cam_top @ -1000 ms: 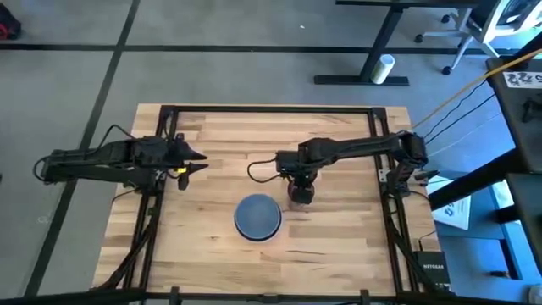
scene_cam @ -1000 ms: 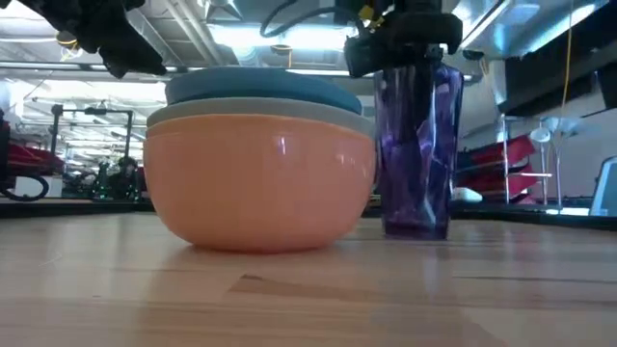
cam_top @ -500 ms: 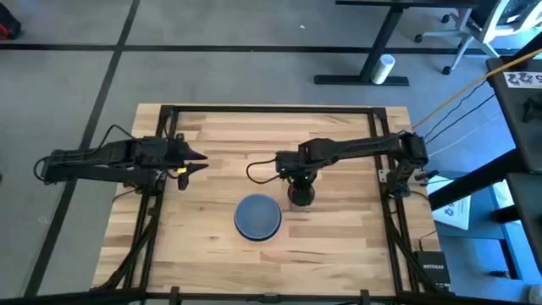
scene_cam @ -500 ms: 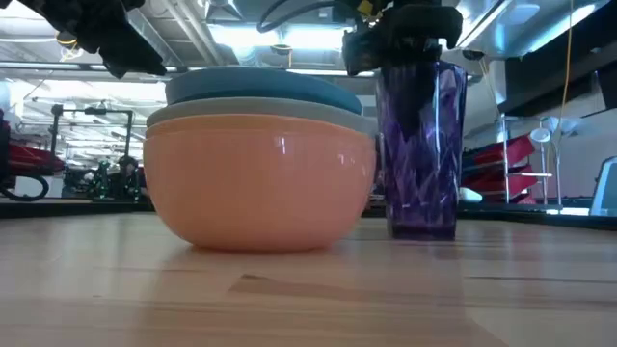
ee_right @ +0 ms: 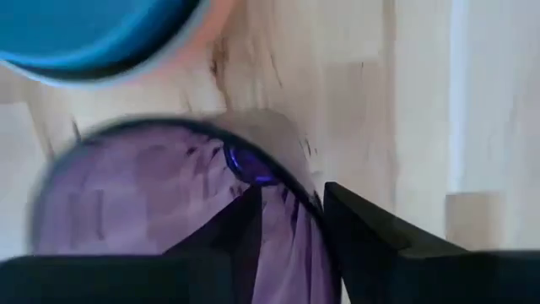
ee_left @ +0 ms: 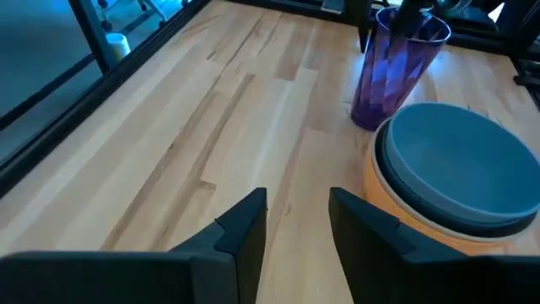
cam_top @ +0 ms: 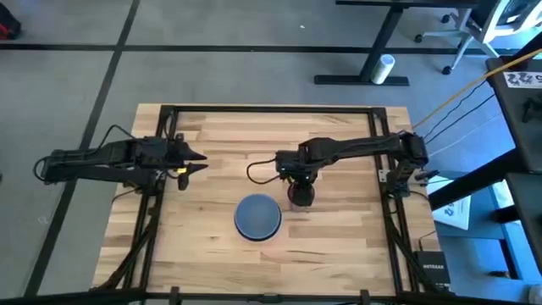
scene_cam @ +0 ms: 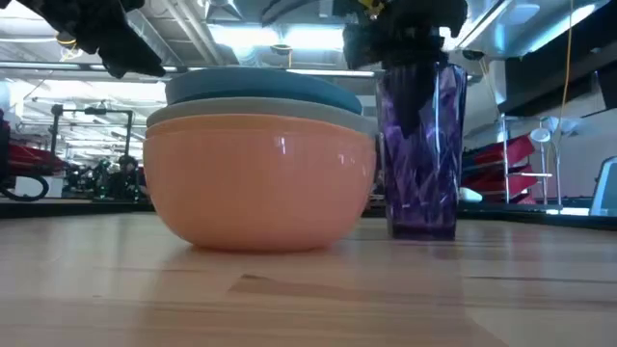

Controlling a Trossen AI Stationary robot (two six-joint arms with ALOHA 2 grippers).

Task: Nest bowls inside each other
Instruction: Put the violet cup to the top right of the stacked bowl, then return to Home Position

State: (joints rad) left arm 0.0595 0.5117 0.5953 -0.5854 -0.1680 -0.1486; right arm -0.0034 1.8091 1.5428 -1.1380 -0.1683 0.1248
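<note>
While the bowls (cam_top: 257, 216) sit nested in one stack at the lower centre of the high view, only the blue inner bowl shows from above. In the low view the stack (scene_cam: 258, 173) fills the left and middle of the frame: an orange bowl (scene_cam: 258, 188) is the outer one, a grey-beige rim lies over it, and a blue bowl (scene_cam: 260, 89) is on top. The stack rests on the wooden desk (cam_top: 212, 135).

Just beside the stack, at its right in the low view, stands a purple transparent cup (scene_cam: 420, 154), upright on the desk. I cannot tell if the cup and the orange bowl touch. The right gripper (cam_top: 301, 188) is above the cup, at the centre of the high view. In the right wrist view its fingers (ee_right: 359, 224) are slightly apart and straddle the cup rim (ee_right: 253, 165), one inside and one outside.

The left gripper (cam_top: 193, 162) waits over the left part of the desk, well apart from the stack. In the left wrist view its fingers (ee_left: 245, 232) are spread with a small gap and hold nothing.
</note>
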